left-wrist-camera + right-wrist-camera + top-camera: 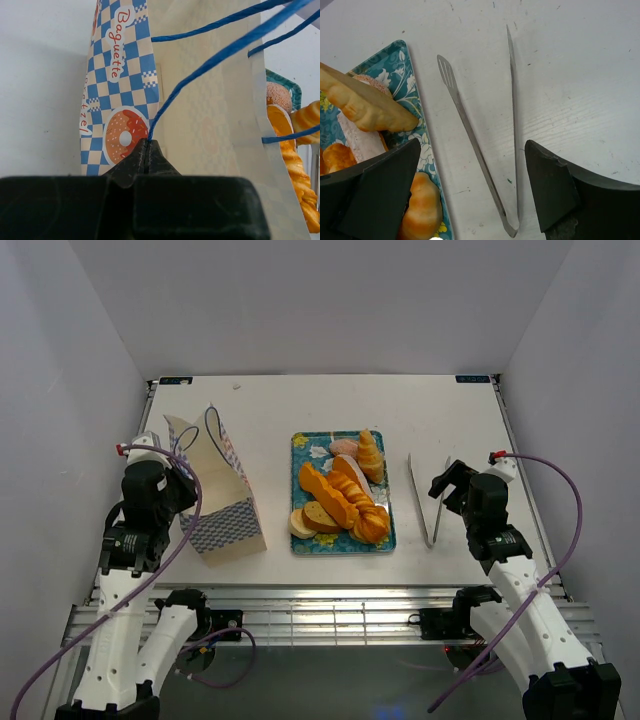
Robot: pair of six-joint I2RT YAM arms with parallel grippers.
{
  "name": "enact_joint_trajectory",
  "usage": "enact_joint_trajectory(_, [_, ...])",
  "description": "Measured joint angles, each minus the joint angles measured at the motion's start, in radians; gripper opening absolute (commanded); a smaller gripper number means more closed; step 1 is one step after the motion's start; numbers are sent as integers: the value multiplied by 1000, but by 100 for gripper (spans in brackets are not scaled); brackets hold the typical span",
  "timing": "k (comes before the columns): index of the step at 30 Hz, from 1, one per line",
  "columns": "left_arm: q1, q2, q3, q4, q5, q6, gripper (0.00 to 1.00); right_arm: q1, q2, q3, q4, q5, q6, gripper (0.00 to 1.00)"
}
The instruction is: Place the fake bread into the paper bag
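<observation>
Left gripper (146, 157) is clenching the cord handle (200, 70) of the paper bag (225, 505), left of the teal tray (303, 445) carrying fake bread (340, 502). The right gripper (472, 150), released, is hovering over metal tongs (471, 135) lying right of that tray.

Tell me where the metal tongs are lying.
In the top view the metal tongs lie flat on the table's right side, just right of the teal tray, under the open right gripper.

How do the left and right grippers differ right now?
The left gripper is shut, pinching the paper bag by its blue cord; the right gripper is wide open, holding nothing. The left is at the bag; the right hovers over the metal tongs. Both are black.
</observation>
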Motion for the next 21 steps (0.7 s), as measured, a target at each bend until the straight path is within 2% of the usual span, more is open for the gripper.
enact_joint_trajectory(8, [0,110,5,115,-40,-3,0,0,9,0,0,-13,-2,90])
enact_joint_trajectory(15, [0,189,7,223,-78,5,0,0,-44,0,31,-115,-103,90])
enact_joint_trajectory(21, [0,227,7,298,-103,16,0,0,-7,39,1,-194,-216,90])
